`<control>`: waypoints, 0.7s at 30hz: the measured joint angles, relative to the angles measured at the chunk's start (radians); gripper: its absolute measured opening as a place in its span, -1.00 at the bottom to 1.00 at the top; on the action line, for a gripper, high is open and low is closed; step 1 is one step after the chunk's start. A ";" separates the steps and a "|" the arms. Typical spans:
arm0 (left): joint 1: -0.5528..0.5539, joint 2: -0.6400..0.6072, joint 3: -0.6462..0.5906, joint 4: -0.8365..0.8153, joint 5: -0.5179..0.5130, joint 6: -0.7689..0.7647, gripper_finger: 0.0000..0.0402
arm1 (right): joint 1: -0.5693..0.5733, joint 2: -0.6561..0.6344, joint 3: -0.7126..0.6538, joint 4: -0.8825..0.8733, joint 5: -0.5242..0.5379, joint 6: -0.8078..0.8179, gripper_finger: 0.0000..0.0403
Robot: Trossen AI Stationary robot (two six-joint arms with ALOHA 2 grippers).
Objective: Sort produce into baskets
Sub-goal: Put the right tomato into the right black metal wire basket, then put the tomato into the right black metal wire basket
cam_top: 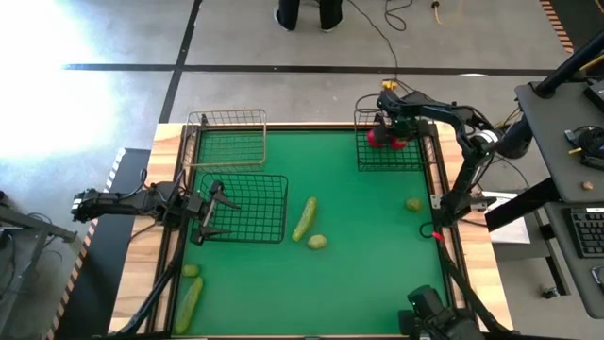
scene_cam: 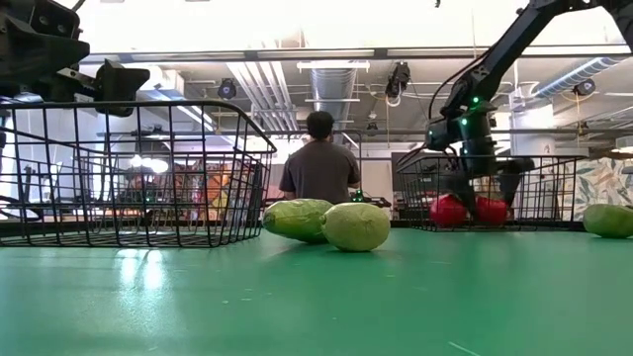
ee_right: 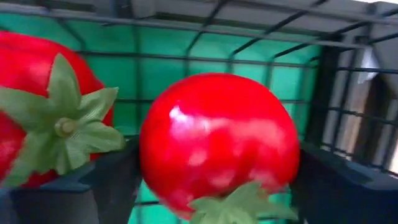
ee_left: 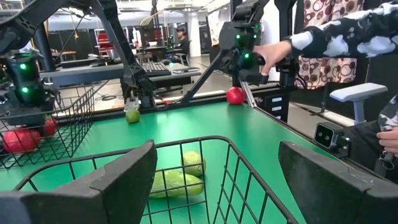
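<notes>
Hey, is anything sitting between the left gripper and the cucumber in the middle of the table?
Yes. The left gripper hovers open over a black wire basket, whose far wall stands between it and the cucumber. Beyond that wall, only bare green mat shows.

Overhead camera: I am looking straight down on the whole green table (cam_top: 359, 274), taking in both my arms and the floor past its far edge.
Table-level camera: I am looking level across the mat from its near edge, close to a lime (scene_cam: 356, 226), facing the room behind.
Left wrist camera: I am looking across the table from its left side, over a black basket (ee_left: 186, 168).
Right wrist camera: I am looking very closely at a tomato (ee_right: 217, 140) inside the far-right basket (cam_top: 389, 142).
Shared: that far-right basket is showing in all four views.
</notes>
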 joint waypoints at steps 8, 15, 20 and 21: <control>0.000 0.000 0.000 0.000 0.000 0.000 0.58 | 0.002 -0.074 0.000 -0.010 0.009 -0.033 0.91; 0.000 0.000 0.000 0.000 0.000 0.000 0.58 | 0.061 -0.228 0.001 -0.008 -0.136 -0.001 0.91; 0.000 0.000 0.000 0.000 0.000 0.000 0.58 | 0.187 -0.377 0.023 0.031 -0.427 0.082 0.91; 0.000 0.000 0.000 0.000 0.000 0.000 0.58 | 0.229 -0.405 0.025 0.039 -0.457 0.107 0.91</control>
